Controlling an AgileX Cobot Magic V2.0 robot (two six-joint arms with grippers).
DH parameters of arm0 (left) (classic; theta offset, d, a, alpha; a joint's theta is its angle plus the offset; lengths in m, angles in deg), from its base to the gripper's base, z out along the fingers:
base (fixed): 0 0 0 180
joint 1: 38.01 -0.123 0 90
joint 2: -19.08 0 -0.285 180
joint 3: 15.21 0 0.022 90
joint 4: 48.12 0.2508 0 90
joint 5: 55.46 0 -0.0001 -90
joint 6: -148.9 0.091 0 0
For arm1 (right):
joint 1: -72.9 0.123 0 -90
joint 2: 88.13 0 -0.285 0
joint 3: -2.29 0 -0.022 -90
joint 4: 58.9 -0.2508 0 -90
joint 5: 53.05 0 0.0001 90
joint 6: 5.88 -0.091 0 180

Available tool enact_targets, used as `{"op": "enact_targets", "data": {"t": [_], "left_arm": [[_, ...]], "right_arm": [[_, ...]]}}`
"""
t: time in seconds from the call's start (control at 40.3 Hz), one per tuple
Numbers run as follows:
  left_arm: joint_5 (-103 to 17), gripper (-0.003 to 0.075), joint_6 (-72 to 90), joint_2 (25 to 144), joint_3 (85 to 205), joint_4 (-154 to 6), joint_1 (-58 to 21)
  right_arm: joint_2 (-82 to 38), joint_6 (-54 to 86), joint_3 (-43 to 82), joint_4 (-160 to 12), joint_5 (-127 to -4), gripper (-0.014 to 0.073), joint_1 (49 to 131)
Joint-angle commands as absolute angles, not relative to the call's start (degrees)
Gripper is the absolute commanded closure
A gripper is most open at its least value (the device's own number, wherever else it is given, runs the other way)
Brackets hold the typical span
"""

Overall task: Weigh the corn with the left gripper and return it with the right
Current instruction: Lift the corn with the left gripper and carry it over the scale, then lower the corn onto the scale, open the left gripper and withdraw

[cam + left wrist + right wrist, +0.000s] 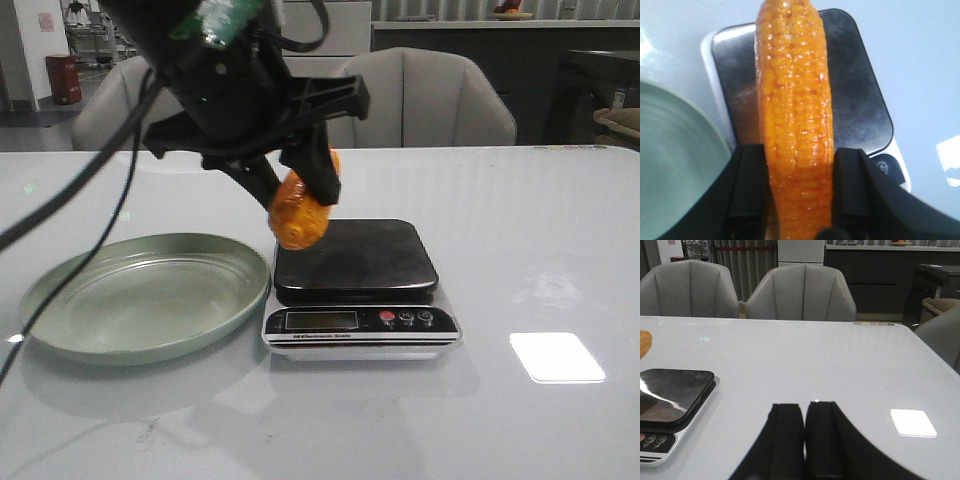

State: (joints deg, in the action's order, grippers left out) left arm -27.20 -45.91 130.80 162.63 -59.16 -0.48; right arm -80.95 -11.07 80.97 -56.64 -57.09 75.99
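Observation:
My left gripper (295, 185) is shut on the orange-yellow corn (302, 212) and holds it just above the left edge of the black scale platform (360, 255). In the left wrist view the corn (792, 110) runs lengthwise between the two black fingers (747, 190), over the scale platform (860, 95). The green plate (140, 295) lies empty to the left of the scale. My right gripper (804, 412) shows only in the right wrist view, partly open and empty, high over the white table to the right of the scale (670, 400).
The scale's display and buttons (360, 320) face the table's front edge. Black cables (70, 210) hang from the left arm over the plate side. Grey chairs (430, 95) stand behind the table. A bright light patch (555, 357) lies on the table at the right.

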Motion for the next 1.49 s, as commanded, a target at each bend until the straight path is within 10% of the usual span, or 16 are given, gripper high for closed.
{"op": "enact_targets", "data": {"t": [0.0,0.149,0.447,1.465], "left_arm": [[-31.1,0.0596,-46.3,130.9,166.3,-61.3,1.2],[-31.5,0.0528,-46.6,134.4,168.7,-61.3,2.4],[-32.7,0.0143,-46.6,135.9,169.6,-61.4,2.0],[-38.2,0.0157,-46.6,84.1,138.3,-44.1,1.8]], "right_arm": [[-82.1,-10.8,81.2,-55.8,-52.6,0.0416,76.2],[-82.1,-10.8,81.2,-55.8,-52.6,0.0416,76.2],[-82.1,-10.8,81.2,-55.8,-52.6,0.0416,76.2],[-82.0,-10.8,81.2,-55.8,-52.6,0.0416,76.2]]}}
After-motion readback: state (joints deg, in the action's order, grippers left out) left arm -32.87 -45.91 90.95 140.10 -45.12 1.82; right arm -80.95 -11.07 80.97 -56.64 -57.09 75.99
